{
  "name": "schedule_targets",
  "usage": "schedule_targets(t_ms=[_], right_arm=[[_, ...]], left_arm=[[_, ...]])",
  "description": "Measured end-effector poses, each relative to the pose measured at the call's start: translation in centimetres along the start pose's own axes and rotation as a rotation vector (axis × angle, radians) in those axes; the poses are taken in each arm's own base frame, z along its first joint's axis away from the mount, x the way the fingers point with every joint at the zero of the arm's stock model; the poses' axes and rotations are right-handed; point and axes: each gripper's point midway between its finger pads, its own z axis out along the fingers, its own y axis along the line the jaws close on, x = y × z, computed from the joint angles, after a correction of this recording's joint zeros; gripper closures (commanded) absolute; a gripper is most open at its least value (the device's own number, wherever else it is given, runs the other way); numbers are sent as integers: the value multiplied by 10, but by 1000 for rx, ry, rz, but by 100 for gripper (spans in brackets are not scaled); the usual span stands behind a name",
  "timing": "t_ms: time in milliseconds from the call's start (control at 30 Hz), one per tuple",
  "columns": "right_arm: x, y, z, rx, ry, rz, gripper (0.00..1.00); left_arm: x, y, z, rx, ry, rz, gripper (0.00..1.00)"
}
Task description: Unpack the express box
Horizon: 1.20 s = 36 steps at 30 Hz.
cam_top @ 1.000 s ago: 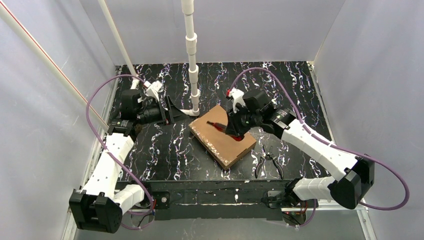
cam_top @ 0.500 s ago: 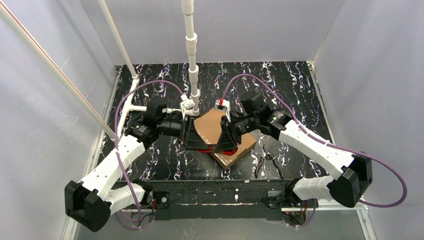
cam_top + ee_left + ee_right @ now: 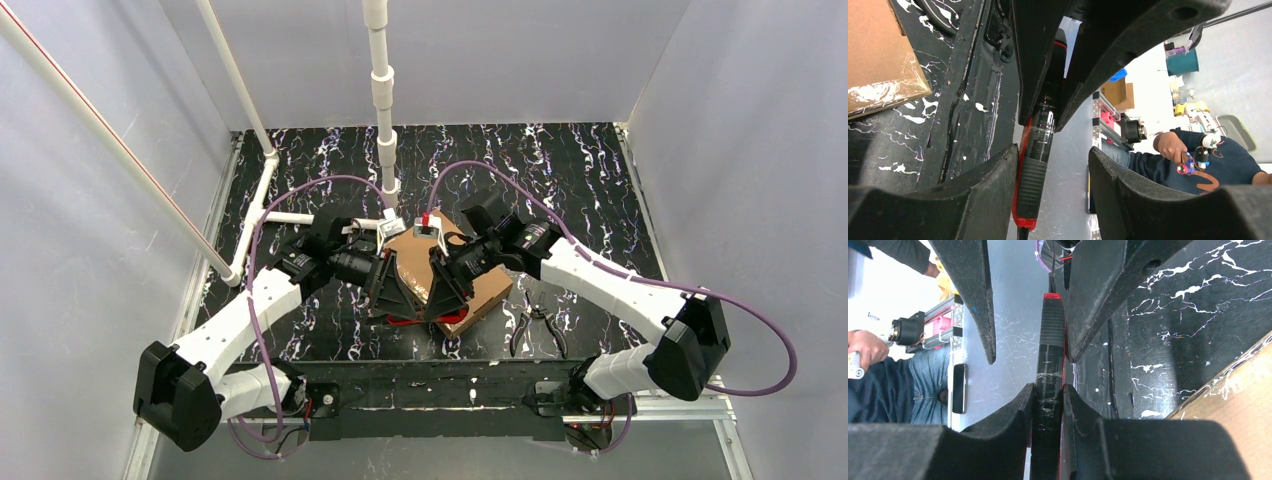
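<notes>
The brown cardboard express box [image 3: 478, 283] lies flat at the table's middle, lid closed; its corner shows in the left wrist view [image 3: 878, 55] and the right wrist view [image 3: 1243, 390]. My right gripper [image 3: 1048, 399] is shut on a black tool with red trim [image 3: 1051, 340], held over the box's front-left edge [image 3: 440, 292]. My left gripper [image 3: 1053, 172] is open around the tool's ribbed end [image 3: 1035, 165], which rests against one finger [image 3: 973, 200]. In the top view the left gripper [image 3: 393, 298] faces the right one, the red tool [image 3: 405, 322] between them.
Black-handled pliers [image 3: 540, 328] lie on the table right of the box. White pipes [image 3: 385, 110] stand at the back and back left. The table's front edge [image 3: 998, 100] runs just beside the grippers.
The right gripper carried the tool from above the box to its front-left edge. The left arm swung in from the back left, and its open jaws now straddle the tool's end.
</notes>
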Motion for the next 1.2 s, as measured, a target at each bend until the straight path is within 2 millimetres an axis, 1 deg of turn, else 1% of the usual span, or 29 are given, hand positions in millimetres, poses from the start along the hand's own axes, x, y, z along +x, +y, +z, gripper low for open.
schedule_targets(t_ms=[100,133,300,433,467,533,567,600,667,733,767,800,867,933,967,1067,1200], right_arm=[[0,-1,1,-2,1,1,99],[0,-1,1,-3,0,2,99],[-2,2,1,-18,-6,0,99],[-7,5,2,-35,-19,-3,99],[-8,6,2,-38,-25,-4,99],[-11,7,2,-40,-33,-1,99],[-11,7,2,-40,-33,12,99],[-11,8,2,-40,-35,26,91],[-13,8,2,-40,-42,48,69],[-15,8,1,-28,-48,65,42],[-16,5,0,-13,-54,77,31],[-20,-1,0,22,-73,83,22],[-30,-11,-2,71,-130,95,10],[-36,-22,-10,109,-199,124,3],[-38,-27,-15,127,-239,147,2],[-47,-38,-33,162,-365,204,2],[-64,-43,-56,192,-493,251,2]], left_arm=[[3,1,0,4,5,-5,46],[4,1,0,5,6,-6,47],[9,3,1,12,15,-16,58],[9,4,1,7,13,-8,74],[9,5,1,4,12,-5,81],[8,5,1,7,11,3,99],[8,4,1,10,9,14,100],[7,2,1,19,6,41,100],[5,0,0,19,-4,74,100],[3,0,-1,7,-14,85,100],[3,2,-1,-4,-22,88,100],[2,4,-1,-24,-32,78,100],[0,7,0,-47,-47,63,100],[-3,10,0,-68,-70,53,100],[-5,11,0,-79,-84,53,100],[-13,12,-1,-109,-132,57,100],[-29,7,-4,-132,-203,72,100]])
